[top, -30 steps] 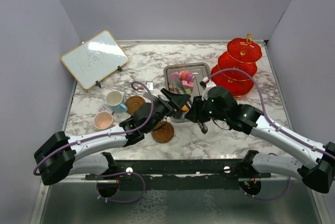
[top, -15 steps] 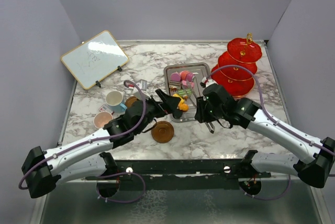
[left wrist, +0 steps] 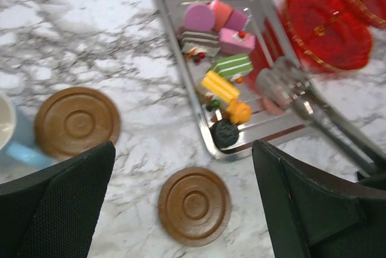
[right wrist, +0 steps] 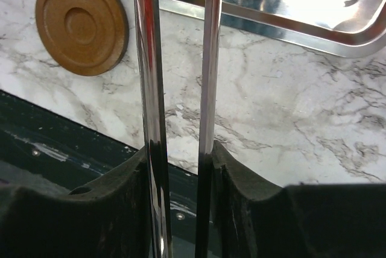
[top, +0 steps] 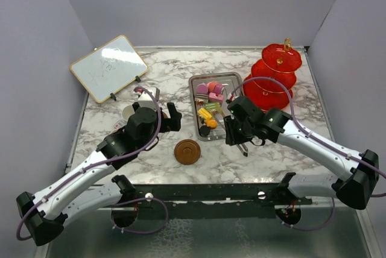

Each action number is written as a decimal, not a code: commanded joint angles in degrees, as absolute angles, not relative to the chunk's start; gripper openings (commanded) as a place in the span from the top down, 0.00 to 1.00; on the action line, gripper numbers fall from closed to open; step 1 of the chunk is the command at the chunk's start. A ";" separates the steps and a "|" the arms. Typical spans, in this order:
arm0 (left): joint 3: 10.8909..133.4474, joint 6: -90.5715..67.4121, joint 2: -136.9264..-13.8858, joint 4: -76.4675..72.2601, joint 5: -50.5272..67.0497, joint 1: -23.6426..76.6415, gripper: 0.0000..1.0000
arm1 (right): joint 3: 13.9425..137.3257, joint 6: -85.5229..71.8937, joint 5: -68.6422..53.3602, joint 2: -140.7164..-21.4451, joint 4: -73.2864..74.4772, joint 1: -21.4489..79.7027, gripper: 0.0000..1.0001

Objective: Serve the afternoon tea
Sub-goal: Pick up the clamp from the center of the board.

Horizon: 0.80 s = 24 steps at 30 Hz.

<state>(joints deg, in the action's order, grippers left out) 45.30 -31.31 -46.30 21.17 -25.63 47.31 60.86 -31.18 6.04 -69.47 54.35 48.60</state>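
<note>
Serving has hardly begun, I judge: cake pieces (left wrist: 220, 83) lie in the mid-table tray (top: 196, 83), the far-right-corner stand (top: 274, 77) looks bare, right hand (right wrist: 178, 161) clamps tongs (right wrist: 149, 59), left hand (top: 169, 118) gapes empty.

The right gripper (top: 233, 128) clasps metal tongs (top: 225, 110), whose tips reach away from it over the right side of the steel tray (top: 229, 83), just beside the cake pieces (top: 210, 96). The red three-tier stand (top: 272, 76) rises beyond the tongs, to their right. A brown saucer (top: 187, 151) lies on the marble table (top: 181, 71) left of the tongs and nearer the bases, while the left gripper (top: 172, 117) hangs further left, a cup (top: 129, 112) partly hidden behind its arm.
</note>
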 commanded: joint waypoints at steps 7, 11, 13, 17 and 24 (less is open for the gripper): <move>34.63 -67.11 -56.13 -17.80 -8.08 47.75 0.02 | 59.24 -35.81 -7.91 -69.22 40.00 47.99 0.63; 38.96 -67.14 -62.98 -18.81 -7.53 49.32 0.04 | 60.37 -37.69 -7.38 -69.40 37.94 47.90 0.64; 38.72 -69.09 -63.88 -19.18 -7.60 49.60 0.11 | 60.03 -38.93 -6.81 -68.88 36.26 47.90 0.63; 34.73 -74.07 -62.18 -21.92 -11.42 49.74 0.23 | 58.27 -40.87 -8.05 -68.01 33.42 47.90 0.63; 32.88 -78.07 -62.54 -23.10 -12.53 49.72 0.38 | 55.19 -42.93 -10.39 -65.45 27.88 47.90 0.63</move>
<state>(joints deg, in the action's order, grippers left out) 34.30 -73.10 -63.00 -19.73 -10.37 49.58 56.23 -40.80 -7.42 -67.75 34.50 48.25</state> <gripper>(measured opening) 0.658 0.368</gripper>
